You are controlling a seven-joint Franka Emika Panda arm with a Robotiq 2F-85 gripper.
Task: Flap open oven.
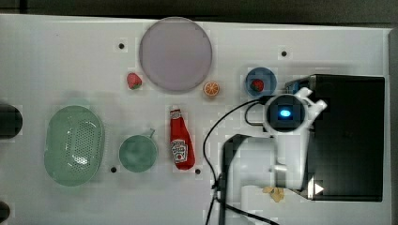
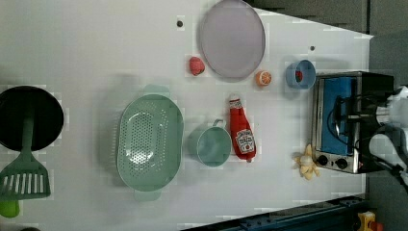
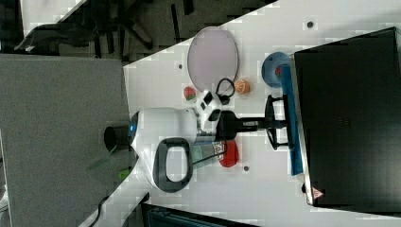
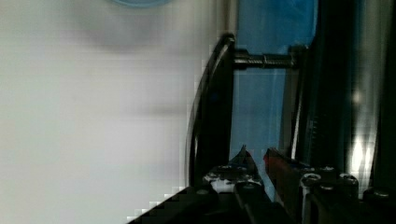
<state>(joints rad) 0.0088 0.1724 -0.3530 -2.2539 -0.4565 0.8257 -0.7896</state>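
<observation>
Oven (image 2: 353, 120) door slightly ajar (blue glass). Claw (image 3: 276, 124) at the door's bar handle (image 4: 210, 107). Fingers narrow, gripping the handle.

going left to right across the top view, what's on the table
green colander → green cup → ketchup bottle → orange half → blue bowl → oven
</observation>
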